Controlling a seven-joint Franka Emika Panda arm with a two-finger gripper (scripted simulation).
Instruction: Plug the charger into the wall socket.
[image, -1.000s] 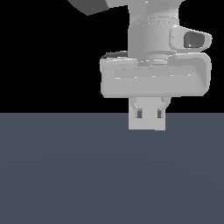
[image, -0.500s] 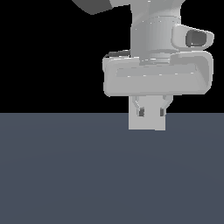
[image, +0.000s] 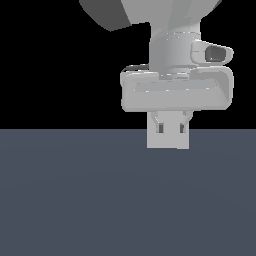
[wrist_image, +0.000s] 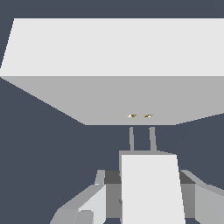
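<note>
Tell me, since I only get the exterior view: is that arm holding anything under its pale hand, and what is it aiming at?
Observer: In the wrist view, the end effector grips the charger, a small pale cube with two prongs.
Operator: Prongs for what?
Observer: They point at the wall socket, a grey plate just ahead.
Operator: Plugged in?
Observer: Not yet. The tips sit just short of its two yellowish holes.
</note>
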